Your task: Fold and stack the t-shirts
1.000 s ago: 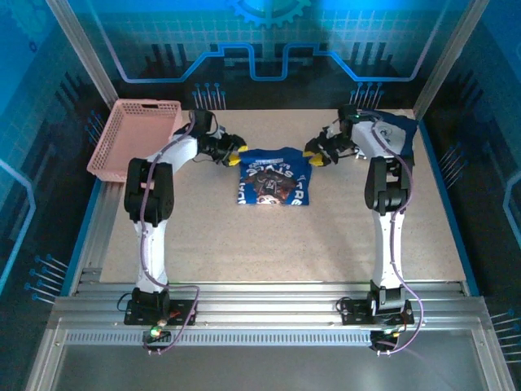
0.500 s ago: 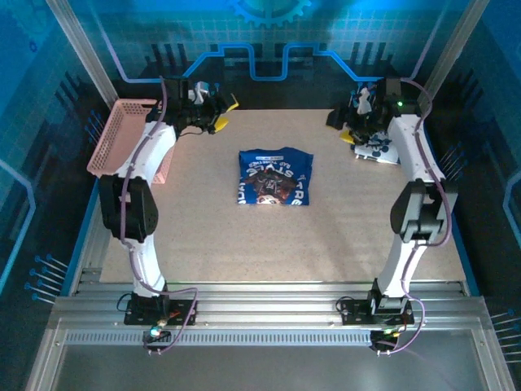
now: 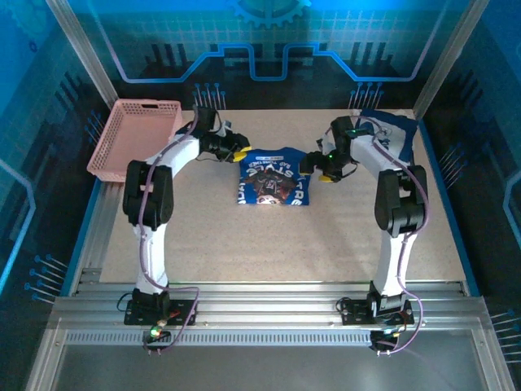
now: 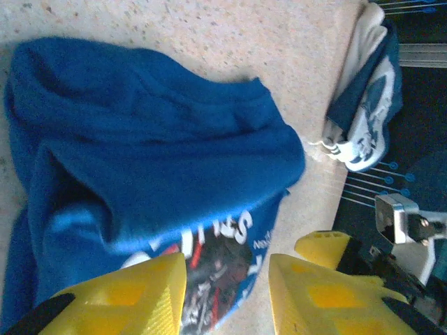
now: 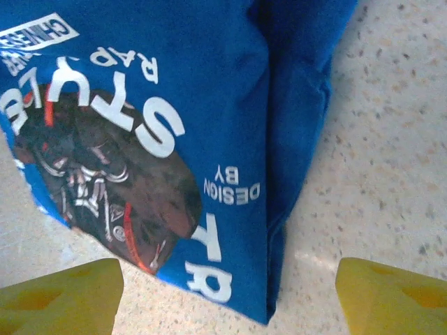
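T-shirts: folded shirt (image 3: 273, 175) flat mid-worktop (image 3: 269, 244), print up; second shirt (image 3: 396, 129) rumpled at far right corner. At folded shirt's far-left corner, left gripper (image 3: 238, 151), jaws parted, nothing between. By its right edge, right gripper (image 3: 319, 166), jaws spread wide, empty. Cloth light, limp; layers likely slide and fall open if lifted unevenly. Best hold, by guess: pinch doubled edge at both far corners, all layers together.
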Controlling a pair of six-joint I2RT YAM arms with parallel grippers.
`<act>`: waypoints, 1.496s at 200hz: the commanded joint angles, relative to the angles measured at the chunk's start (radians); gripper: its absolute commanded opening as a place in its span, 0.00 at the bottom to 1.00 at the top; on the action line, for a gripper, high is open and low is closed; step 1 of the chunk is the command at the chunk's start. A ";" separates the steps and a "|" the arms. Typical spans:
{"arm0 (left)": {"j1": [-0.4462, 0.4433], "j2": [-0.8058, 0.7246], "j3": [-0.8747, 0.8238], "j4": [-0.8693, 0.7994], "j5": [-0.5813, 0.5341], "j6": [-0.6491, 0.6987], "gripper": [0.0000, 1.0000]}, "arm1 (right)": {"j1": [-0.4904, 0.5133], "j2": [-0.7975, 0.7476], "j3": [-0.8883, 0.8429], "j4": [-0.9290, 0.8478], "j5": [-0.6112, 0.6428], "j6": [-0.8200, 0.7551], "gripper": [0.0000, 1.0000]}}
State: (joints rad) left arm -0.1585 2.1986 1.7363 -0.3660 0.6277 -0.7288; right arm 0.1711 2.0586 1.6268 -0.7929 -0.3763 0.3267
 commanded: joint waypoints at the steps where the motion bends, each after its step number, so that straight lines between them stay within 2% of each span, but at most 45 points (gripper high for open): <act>1: -0.001 0.075 0.102 -0.032 -0.021 0.023 0.35 | 0.025 0.072 0.088 -0.001 0.042 -0.025 0.81; 32: -0.001 0.188 0.208 -0.044 -0.056 0.005 0.36 | 0.044 0.164 0.178 -0.030 0.080 -0.016 0.81; 56: -0.001 0.276 0.303 -0.063 -0.032 -0.023 0.38 | 0.063 0.240 0.274 -0.091 0.134 -0.014 0.80; 71: -0.001 0.279 0.309 -0.056 -0.016 -0.039 0.39 | 0.078 0.262 0.328 -0.132 0.179 -0.018 0.80; 91: 0.002 0.221 0.268 -0.007 0.006 -0.055 0.49 | 0.090 0.299 0.352 -0.135 0.191 -0.015 0.80; 121: 0.024 0.048 0.162 0.109 0.045 -0.132 0.65 | 0.098 0.334 0.368 -0.123 0.182 0.003 0.79; 149: 0.046 -0.139 0.067 0.133 0.037 -0.132 0.71 | 0.106 0.379 0.419 -0.119 0.187 0.018 0.76; 165: 0.060 -0.242 -0.014 0.117 0.019 -0.100 0.73 | 0.106 0.423 0.483 -0.140 0.190 0.022 0.68; 190: 0.081 -0.387 -0.193 0.113 -0.002 -0.059 0.75 | 0.105 0.487 0.590 -0.170 0.208 0.028 0.36; 209: 0.085 -0.490 -0.338 0.108 -0.024 -0.007 0.77 | 0.100 0.505 0.666 -0.193 0.259 0.018 0.17; 224: 0.085 -0.549 -0.441 0.085 -0.048 0.035 0.78 | 0.091 0.467 0.691 -0.194 0.323 -0.002 0.06; 240: 0.083 -0.617 -0.542 0.061 -0.091 0.085 0.80 | 0.080 0.401 0.694 -0.182 0.413 -0.048 0.00; 269: 0.081 -0.692 -0.698 0.085 -0.118 0.102 0.83 | 0.048 0.322 0.741 -0.206 0.561 -0.152 0.00; 299: 0.073 -0.702 -0.791 0.137 -0.118 0.088 0.88 | 0.024 0.296 0.818 -0.215 0.683 -0.250 0.00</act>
State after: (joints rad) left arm -0.0788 1.5364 0.9928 -0.2783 0.5308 -0.6708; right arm 0.2268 2.4416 2.3592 -1.0000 0.1482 0.1894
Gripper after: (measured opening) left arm 0.874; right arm 0.068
